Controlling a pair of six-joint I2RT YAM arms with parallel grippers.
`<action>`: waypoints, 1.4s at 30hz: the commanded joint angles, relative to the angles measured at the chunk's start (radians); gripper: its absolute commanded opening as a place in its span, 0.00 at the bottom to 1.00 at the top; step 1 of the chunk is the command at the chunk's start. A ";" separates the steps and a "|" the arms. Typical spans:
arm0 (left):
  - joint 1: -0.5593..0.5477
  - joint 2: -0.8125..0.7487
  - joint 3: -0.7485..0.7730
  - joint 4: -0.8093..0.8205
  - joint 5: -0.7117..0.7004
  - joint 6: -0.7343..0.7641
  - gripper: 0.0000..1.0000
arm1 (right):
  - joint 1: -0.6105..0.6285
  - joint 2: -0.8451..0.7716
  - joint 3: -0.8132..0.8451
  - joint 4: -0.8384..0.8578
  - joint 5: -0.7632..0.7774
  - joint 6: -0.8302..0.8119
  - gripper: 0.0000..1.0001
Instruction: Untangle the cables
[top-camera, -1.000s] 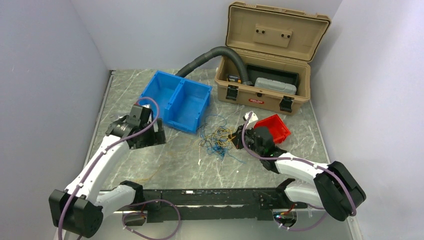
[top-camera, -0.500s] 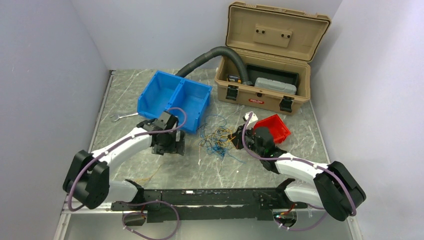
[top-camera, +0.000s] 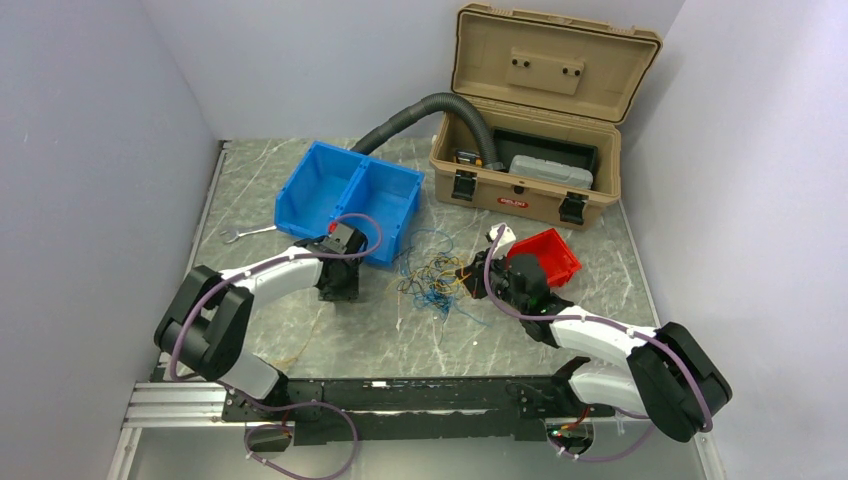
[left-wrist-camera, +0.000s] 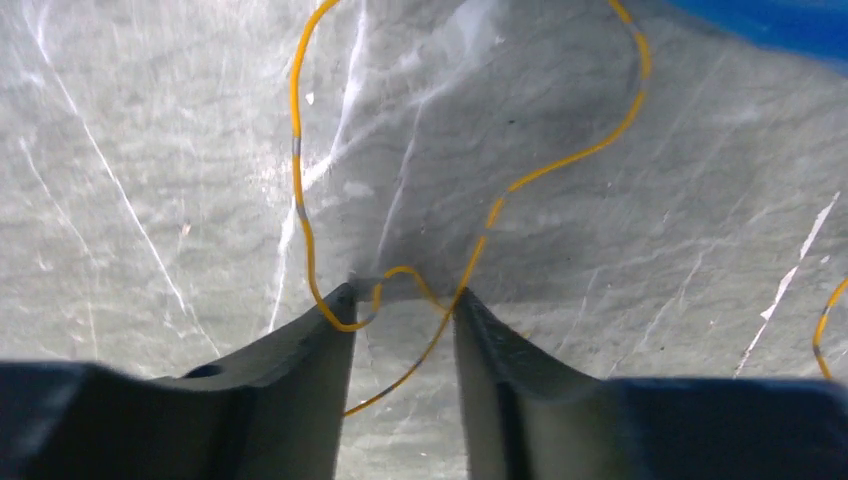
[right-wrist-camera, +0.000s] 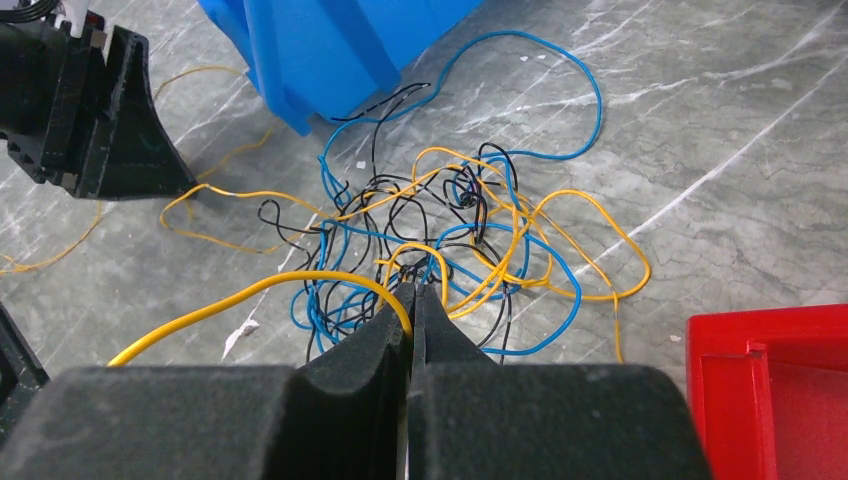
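We are now holding the left gripper (left-wrist-camera: 405, 300) low on the table at centre-left of the top view, just below the blue bin (top-camera: 350, 195), having lowered it from a little further left. Its fingers are narrowing from full spread to a gap that straddles a loose yellow wire (left-wrist-camera: 296, 120) without yet clamping it. The right gripper (right-wrist-camera: 412, 295) is staying pressed shut on a yellow strand (right-wrist-camera: 270, 281) at the right side of the cables (top-camera: 432, 277), which are lying knotted mid-frame between both grippers. We are judging that pulling apart can begin once the left fingers finish closing.
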 joint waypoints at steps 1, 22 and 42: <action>-0.005 0.003 -0.026 0.082 -0.030 -0.026 0.15 | 0.003 -0.003 0.003 0.056 -0.004 -0.002 0.05; 0.123 -0.337 0.381 -0.326 -0.102 0.148 0.00 | 0.003 0.001 -0.001 0.067 -0.012 0.003 0.04; 0.265 -0.102 0.975 -0.240 -0.190 0.298 0.00 | 0.003 -0.002 -0.030 0.099 0.050 0.004 0.78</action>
